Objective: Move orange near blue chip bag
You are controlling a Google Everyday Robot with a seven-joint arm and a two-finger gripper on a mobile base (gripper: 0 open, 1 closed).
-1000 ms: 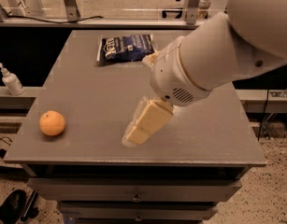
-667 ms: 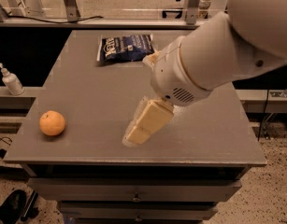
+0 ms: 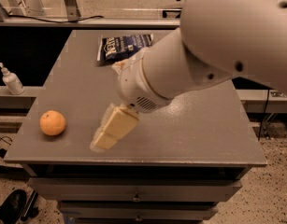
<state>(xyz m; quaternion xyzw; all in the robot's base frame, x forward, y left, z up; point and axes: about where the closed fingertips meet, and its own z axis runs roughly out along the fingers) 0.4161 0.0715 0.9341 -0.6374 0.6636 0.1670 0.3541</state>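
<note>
- So far, judging from the camera view, nothing of the task is done. The small round orange fruit sits alone on the flat grey table top, near the front corner on the side where a small white bottle stands on a lower ledge beside the table.
- The flat, crinkly dark blue chip bag with white lettering lies at the far edge of the same table, well apart from the orange. Part of it is hidden behind the robot's big white rounded arm.
- The cream-coloured gripper hangs over the front part of the table, pointing down and toward the orange. It is near the fruit but clearly apart from it, with bare table between them.
- Whether the gripper is open or closed cannot be told from this view. It has hold of nothing that can be seen, since the orange rests free on the table.
- What is left, by my judgement, is nearly everything: reach the orange, grasp it, carry it across the table and set it down just beside the blue bag.
</note>
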